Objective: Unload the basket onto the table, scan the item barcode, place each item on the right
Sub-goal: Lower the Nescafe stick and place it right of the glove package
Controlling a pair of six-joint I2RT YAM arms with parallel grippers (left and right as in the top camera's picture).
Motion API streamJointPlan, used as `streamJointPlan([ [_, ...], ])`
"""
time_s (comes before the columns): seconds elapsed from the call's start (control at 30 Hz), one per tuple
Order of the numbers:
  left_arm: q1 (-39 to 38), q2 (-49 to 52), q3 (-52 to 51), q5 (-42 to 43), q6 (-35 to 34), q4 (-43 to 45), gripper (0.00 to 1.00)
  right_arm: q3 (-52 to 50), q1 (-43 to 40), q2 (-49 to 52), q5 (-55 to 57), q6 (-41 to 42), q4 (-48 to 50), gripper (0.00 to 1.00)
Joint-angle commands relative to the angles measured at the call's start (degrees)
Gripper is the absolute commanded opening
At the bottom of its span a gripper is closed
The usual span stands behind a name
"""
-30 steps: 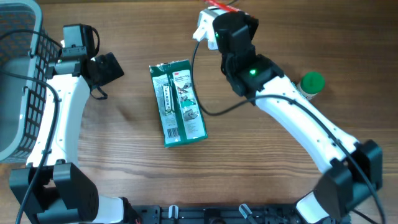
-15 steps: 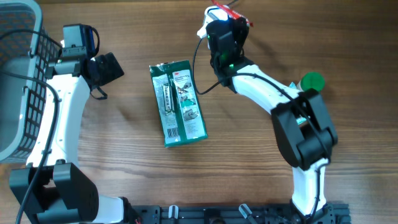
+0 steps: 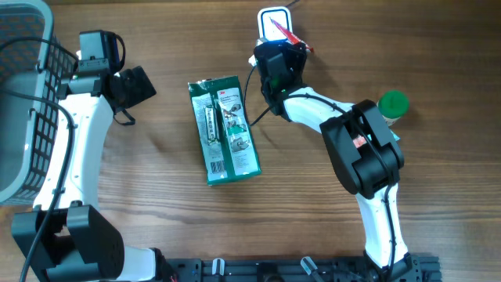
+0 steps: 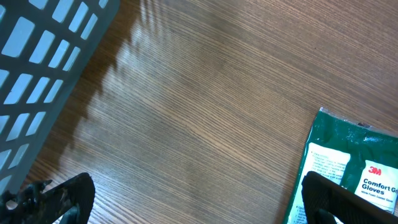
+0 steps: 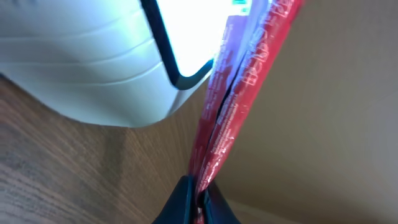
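Pinching a red sachet (image 5: 244, 93) by one end, the right gripper (image 5: 198, 198) holds it just beside the lit white scanner (image 5: 93, 62). The left gripper (image 3: 138, 84) stands spread wide near the basket (image 3: 19, 117).

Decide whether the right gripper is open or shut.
Shut: the right gripper pinches the red packet beside the white scanner.

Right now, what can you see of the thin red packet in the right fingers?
The thin red plastic packet looks flat, glossy and creased, with faint lettering. The right fingers pinch its lower end, shut on it. It rises slightly tilted beside the lit window of the white scanner. Whether it touches the scanner cannot be told.
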Motion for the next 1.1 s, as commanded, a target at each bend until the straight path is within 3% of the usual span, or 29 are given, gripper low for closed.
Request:
streamJointPlan([
  [0.0, 0.37, -0.42, 0.63, -0.52, 0.90, 0.00, 1.00, 0.42, -0.09, 1.27, 1.14, -2.97, -0.04, 0.04],
  [0.17, 0.37, -0.42, 0.63, -0.52, 0.90, 0.00, 1.00, 0.44, -0.02, -3.98, 3.19, -1.49, 2.49, 0.04],
  [0.3, 0.37, -0.42, 0.63, -0.52, 0.90, 0.00, 1.00, 0.42, -0.09, -13.07, 3.08, 5.11, -2.25, 0.04],
  [0.47, 0.37, -0.42, 0.63, -0.50, 0.90, 0.02, 1.00, 0.44, -0.42, -25.81, -6.29, 30.34, -28.44, 0.04],
  [0.67, 0.35, -0.42, 0.63, -0.52, 0.90, 0.00, 1.00, 0.26, -4.17, -31.76, -41.53, 57.44, -70.88, 0.08],
  [0.8, 0.37, -0.42, 0.63, -0.52, 0.90, 0.00, 1.00, -2.67, -6.69, -31.56, -45.40, 67.23, -82.18, 0.09],
  [0.9, 0.37, -0.42, 0.63, -0.52, 0.90, 0.00, 1.00, -7.08, -7.56, -31.56, -45.42, 68.06, -80.78, 0.31],
  [0.93, 0.37, -0.42, 0.63, -0.50, 0.90, 0.00, 1.00, -7.82, -7.56, -31.56, -45.42, 68.32, -79.93, 0.57],
  [0.97, 0.37, -0.42, 0.63, -0.52, 0.90, 0.00, 1.00, -8.94, -7.54, -31.56, -45.51, 70.23, -78.03, 0.67],
  [1.07, 0.37, -0.42, 0.63, -0.52, 0.90, 0.00, 1.00, -11.13, -7.50, -31.54, -51.65, 81.13, -67.63, 0.68],
])
